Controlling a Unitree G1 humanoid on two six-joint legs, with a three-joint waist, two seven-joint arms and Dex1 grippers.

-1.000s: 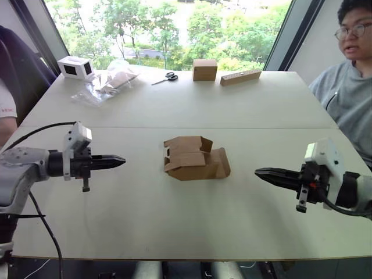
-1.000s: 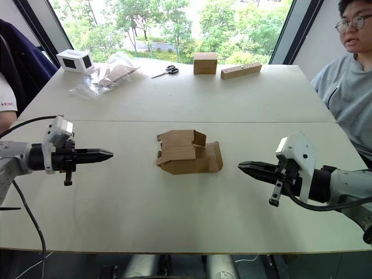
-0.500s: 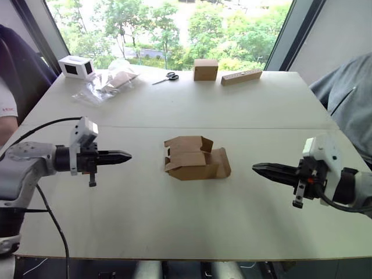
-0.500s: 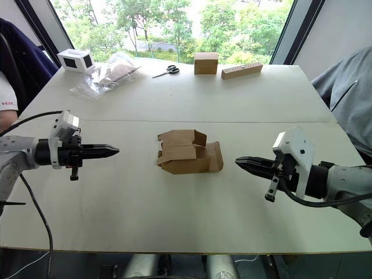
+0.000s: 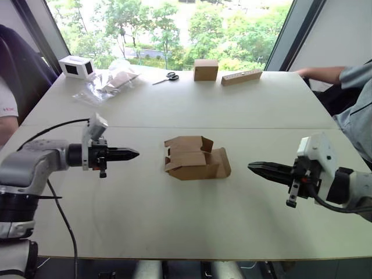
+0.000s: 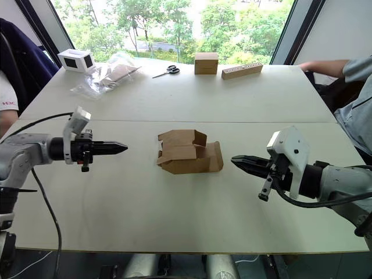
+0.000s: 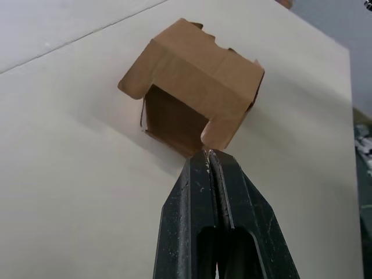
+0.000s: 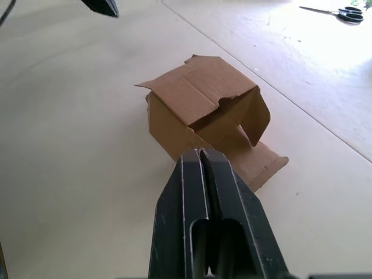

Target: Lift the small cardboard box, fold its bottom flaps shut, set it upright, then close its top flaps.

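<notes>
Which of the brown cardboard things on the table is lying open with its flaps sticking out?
The small box in the middle of the table, between the two grippers. The cube box and the long flat bar at the far edge are closed and tidy.

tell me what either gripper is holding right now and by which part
Nothing is held. The left gripper and right gripper are both shut and empty, pointing at the small cardboard box from either side. It lies on the table, flaps open, untouched.

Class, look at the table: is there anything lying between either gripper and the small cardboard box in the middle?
Nothing visible. Bare table separates the left gripper from the box on one side, and the right gripper from it on the other. Both grippers are shut, pointing at the box, not touching it.
</notes>
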